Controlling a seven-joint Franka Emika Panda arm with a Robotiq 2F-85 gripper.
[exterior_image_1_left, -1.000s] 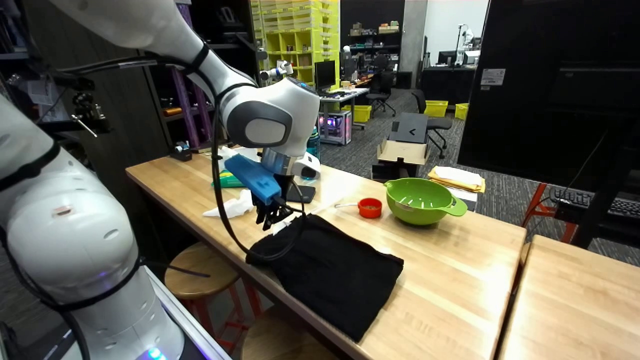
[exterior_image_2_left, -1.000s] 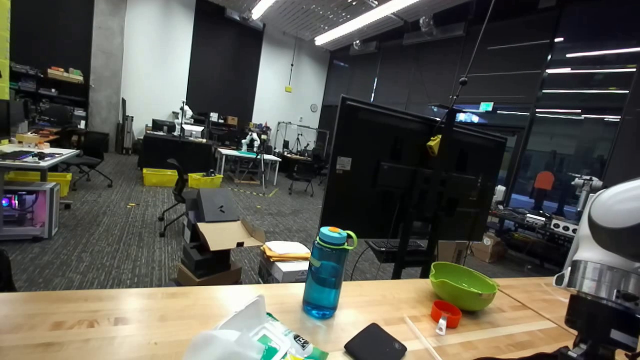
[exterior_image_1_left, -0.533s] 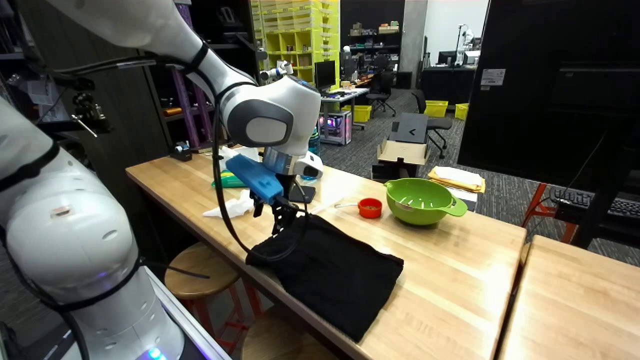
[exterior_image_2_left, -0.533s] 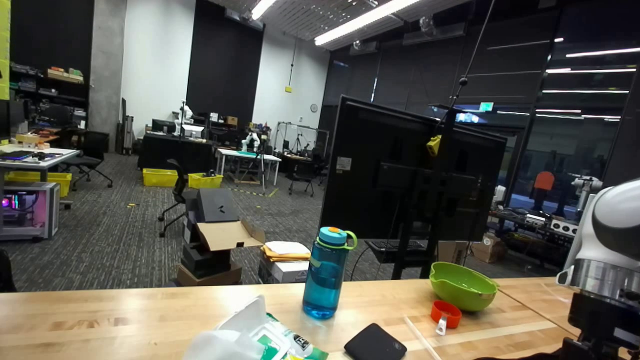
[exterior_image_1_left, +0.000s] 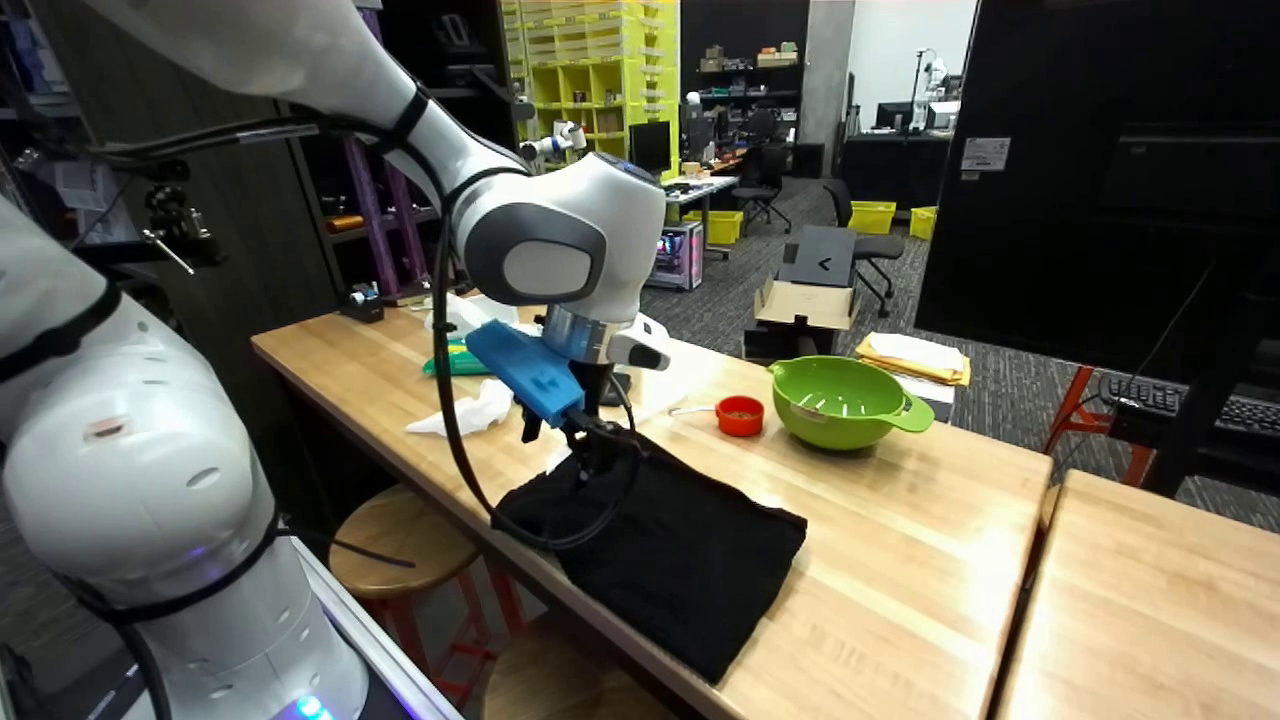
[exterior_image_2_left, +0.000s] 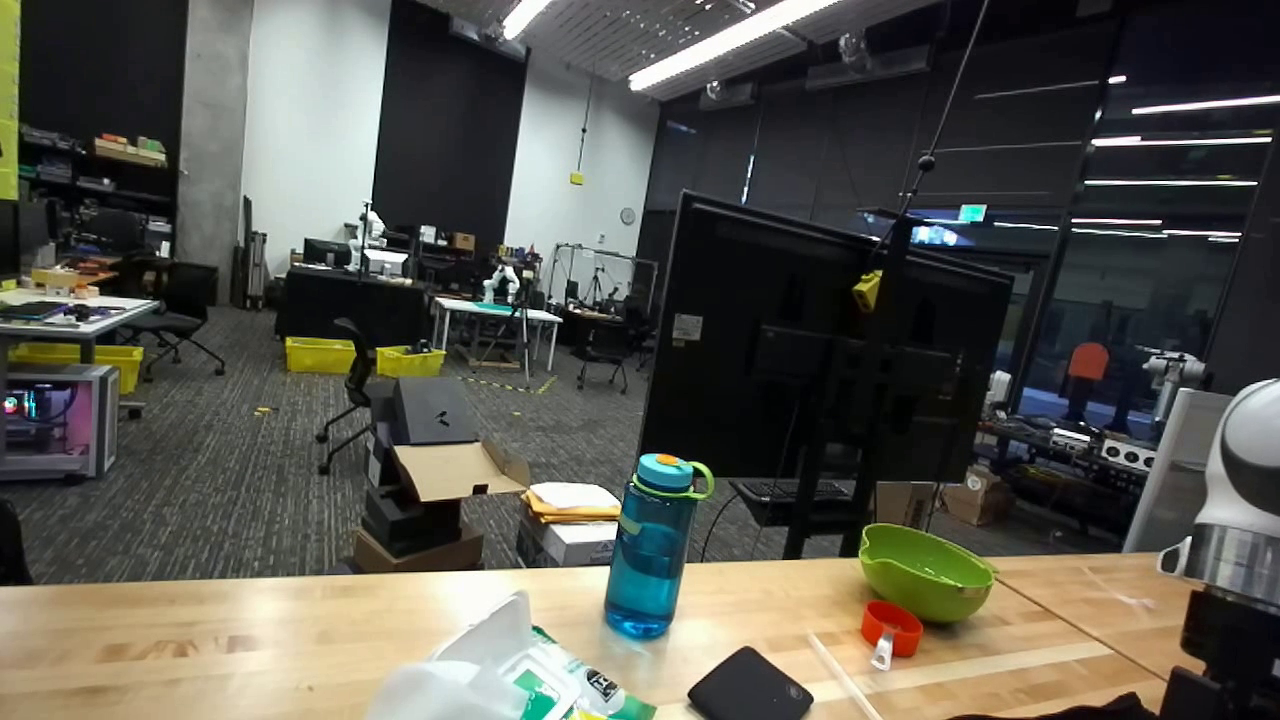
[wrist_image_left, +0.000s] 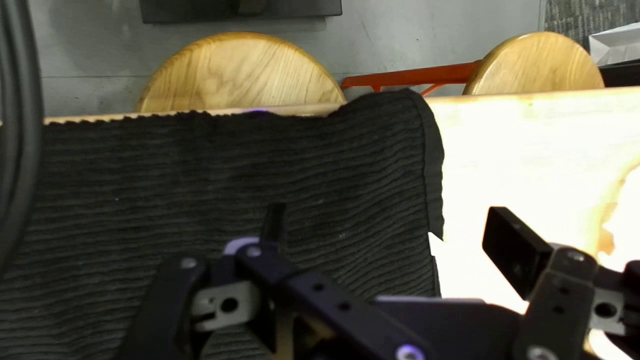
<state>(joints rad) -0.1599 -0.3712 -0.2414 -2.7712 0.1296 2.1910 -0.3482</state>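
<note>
The black cloth lies spread out on the surface, one side reaching the surface's edge by the stools; laid flat and broadly supported, it seems to need no grip to stay put. The end effector hangs over another border of it, its fingers spread well apart with nothing pinched between them. In the wrist view one finger is over the cloth and the other past its border, so the pair straddles the hem; whether either touches the cloth cannot be told. Farther over, the red cup stands upright, which presumably keeps the brown bits inside, its handle pointing aside, likely easy to take. The green bowl sits upright beside it, apart from the cloth.
</note>
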